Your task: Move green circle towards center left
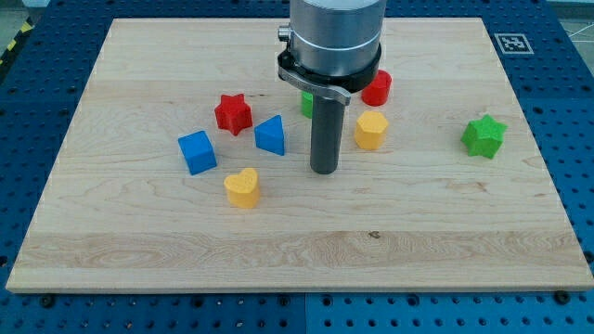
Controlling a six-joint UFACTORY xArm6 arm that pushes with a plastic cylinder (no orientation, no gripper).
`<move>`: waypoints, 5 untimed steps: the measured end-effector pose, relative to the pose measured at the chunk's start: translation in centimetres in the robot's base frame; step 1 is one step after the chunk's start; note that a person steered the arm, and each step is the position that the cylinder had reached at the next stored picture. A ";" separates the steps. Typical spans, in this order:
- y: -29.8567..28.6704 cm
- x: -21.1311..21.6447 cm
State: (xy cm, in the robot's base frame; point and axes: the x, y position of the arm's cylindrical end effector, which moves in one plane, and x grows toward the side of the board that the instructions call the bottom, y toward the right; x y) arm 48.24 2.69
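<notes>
The green circle [305,103] is mostly hidden behind my arm; only a green sliver shows at the left of the rod, near the board's upper middle. My tip [323,171] rests on the board below that sliver, between the blue triangular block [271,135] on its left and the yellow hexagon [370,130] on its right.
A red star [233,112] and a blue cube [197,151] lie left of the blue triangular block. A yellow heart [242,186] lies below them. A red block [377,88] sits above the yellow hexagon. A green star [484,135] lies at the right.
</notes>
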 end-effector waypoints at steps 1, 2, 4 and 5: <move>2.8 -4.1; 3.0 -4.2; 4.3 -8.4; 2.4 -10.1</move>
State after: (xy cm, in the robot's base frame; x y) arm 38.15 5.07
